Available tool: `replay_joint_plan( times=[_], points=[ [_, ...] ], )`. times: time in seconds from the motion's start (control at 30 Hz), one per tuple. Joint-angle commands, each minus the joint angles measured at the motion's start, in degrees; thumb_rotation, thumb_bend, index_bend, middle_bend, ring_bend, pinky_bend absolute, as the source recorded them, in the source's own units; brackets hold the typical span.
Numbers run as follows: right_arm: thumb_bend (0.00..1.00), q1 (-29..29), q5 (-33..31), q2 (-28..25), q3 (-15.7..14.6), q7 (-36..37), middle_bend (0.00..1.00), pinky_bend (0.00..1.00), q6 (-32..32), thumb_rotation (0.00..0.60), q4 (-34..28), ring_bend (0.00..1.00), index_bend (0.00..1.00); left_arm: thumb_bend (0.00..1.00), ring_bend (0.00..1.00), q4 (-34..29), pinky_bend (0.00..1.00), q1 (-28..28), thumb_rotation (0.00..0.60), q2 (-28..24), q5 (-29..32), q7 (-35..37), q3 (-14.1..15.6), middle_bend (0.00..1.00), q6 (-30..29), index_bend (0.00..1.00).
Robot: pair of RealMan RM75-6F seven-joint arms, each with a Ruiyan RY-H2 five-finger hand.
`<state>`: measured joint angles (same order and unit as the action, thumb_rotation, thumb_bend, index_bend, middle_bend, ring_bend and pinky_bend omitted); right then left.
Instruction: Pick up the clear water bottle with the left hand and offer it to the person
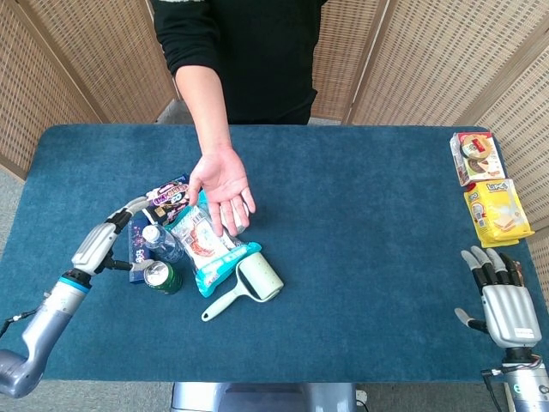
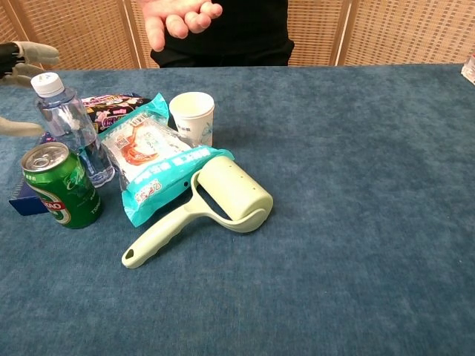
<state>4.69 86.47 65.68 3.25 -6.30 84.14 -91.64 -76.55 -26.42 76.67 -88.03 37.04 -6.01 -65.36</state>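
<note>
The clear water bottle (image 1: 160,244) (image 2: 73,130) with a white cap stands upright on the blue table, between a green can and snack packs. My left hand (image 1: 107,239) is just left of the bottle, fingers spread and holding nothing; its fingertips (image 2: 30,53) enter the chest view at the left edge, close to the cap. The person's open palm (image 1: 222,183) (image 2: 178,16) hovers above the pile. My right hand (image 1: 504,299) hovers open over the table's right front corner, close to the yellow snack packs.
A green can (image 2: 60,185) stands in front of the bottle. A teal snack bag (image 2: 152,167), a paper cup (image 2: 193,117), a lint roller (image 2: 215,200) and dark packs (image 1: 163,197) crowd its right and back. Yellow snack packs (image 1: 496,209) lie at the far right.
</note>
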Motion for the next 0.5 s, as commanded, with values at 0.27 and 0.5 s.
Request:
replay_joint_plan(
  times=[0.27,0.5],
  points=[
    [0.0,0.22,-0.55,0.07,-0.15,-0.2,0.0,0.03,-0.85,0.6,-0.05,0.02,0.0,0.08,0.0,2.43,0.09,-3.26,0.584,3.14,2.09,0.95,-0.59,0.0,4.08,0.0],
    [0.0,0.3,-0.97,-0.19,-0.08,0.35,0.0,0.03,-1.2,0.6,0.04,0.02,0.0,0.08,0.0,3.93,0.09,-4.53,0.579,5.49,1.75,1.76,-0.28,0.0,4.31,0.0]
  ],
)
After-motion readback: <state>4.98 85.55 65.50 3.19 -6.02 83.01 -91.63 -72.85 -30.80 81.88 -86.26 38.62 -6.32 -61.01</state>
